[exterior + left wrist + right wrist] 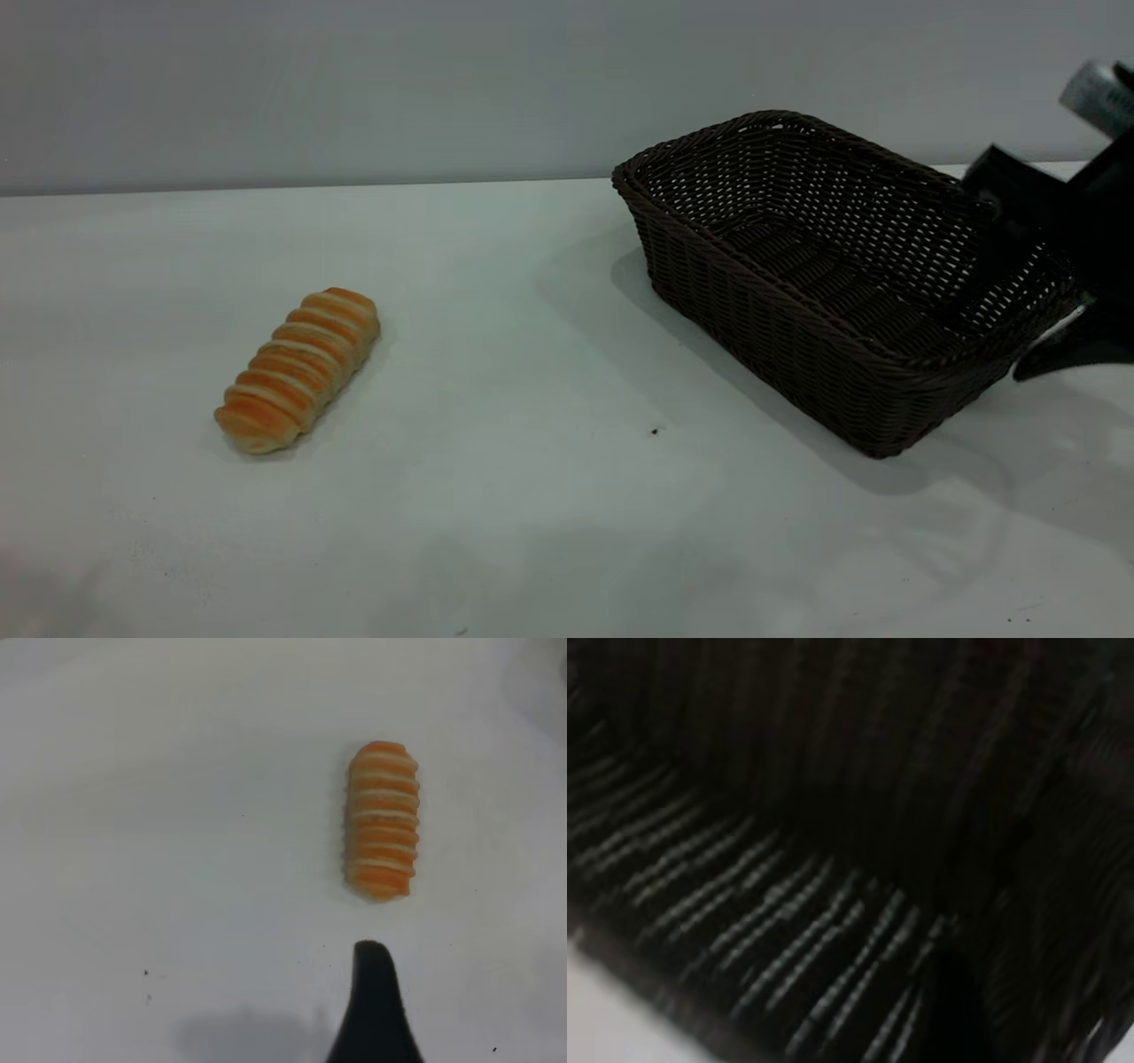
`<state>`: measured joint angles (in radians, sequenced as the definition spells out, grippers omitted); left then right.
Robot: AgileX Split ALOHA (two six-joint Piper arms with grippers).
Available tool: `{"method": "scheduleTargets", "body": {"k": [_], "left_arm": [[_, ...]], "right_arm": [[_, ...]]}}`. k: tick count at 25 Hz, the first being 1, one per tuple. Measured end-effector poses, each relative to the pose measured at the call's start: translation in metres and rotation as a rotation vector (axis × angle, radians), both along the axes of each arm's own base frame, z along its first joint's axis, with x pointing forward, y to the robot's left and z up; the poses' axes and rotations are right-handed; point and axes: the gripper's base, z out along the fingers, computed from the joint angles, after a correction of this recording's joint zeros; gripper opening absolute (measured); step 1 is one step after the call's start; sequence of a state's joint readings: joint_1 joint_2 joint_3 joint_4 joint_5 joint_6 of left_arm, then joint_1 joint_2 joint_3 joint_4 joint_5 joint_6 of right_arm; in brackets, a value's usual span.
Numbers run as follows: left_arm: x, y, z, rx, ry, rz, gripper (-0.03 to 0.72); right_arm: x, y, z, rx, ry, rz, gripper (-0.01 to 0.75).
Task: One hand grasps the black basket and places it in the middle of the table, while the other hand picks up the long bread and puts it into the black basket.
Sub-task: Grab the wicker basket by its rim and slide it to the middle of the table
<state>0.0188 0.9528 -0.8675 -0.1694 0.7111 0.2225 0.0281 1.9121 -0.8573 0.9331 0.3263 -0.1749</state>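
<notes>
The long bread (297,369) lies on the white table (532,496) at the left; in the left wrist view the bread (382,819) lies just ahead of one black finger (374,1010). My left gripper (443,1001) hovers above the table, open and empty, with its other finger out of frame. The black basket (797,292) is at the right of the table. My right gripper (1032,292) straddles the basket's right wall, one finger inside and one outside, shut on it. The right wrist view shows only the basket's weave (788,921) up close.
A grey wall runs behind the table's far edge. A tiny dark speck (655,431) lies between the bread and the basket. Bare tabletop stretches across the middle and front.
</notes>
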Motion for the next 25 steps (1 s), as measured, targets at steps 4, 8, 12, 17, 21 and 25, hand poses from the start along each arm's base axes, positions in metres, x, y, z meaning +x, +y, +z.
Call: {"method": "scheduleTargets", "body": {"k": [4, 8, 12, 17, 21, 25], "left_arm": [[0.0, 0.0, 0.0, -0.001, -0.001, 0.0, 0.591], [0.0, 0.0, 0.0, -0.002, -0.004, 0.001, 0.591], [0.001, 0.0, 0.001, -0.002, -0.01, 0.002, 0.591], [0.001, 0.0, 0.001, -0.002, -0.013, 0.002, 0.591], [0.001, 0.0, 0.001, -0.002, -0.014, 0.002, 0.591], [0.001, 0.0, 0.001, -0.002, -0.013, 0.002, 0.591]], "right_arm": [[0.003, -0.01, -0.021, -0.013, 0.037, -0.09, 0.51], [0.01, -0.013, -0.031, -0.012, 0.049, -0.126, 0.402], [0.017, -0.012, -0.031, 0.004, 0.047, -0.119, 0.128], [0.033, -0.006, -0.021, 0.02, 0.027, 0.048, 0.089], [0.059, 0.005, 0.009, 0.021, -0.027, 0.317, 0.089], [0.077, 0.025, 0.035, -0.033, -0.044, 0.565, 0.089]]}}
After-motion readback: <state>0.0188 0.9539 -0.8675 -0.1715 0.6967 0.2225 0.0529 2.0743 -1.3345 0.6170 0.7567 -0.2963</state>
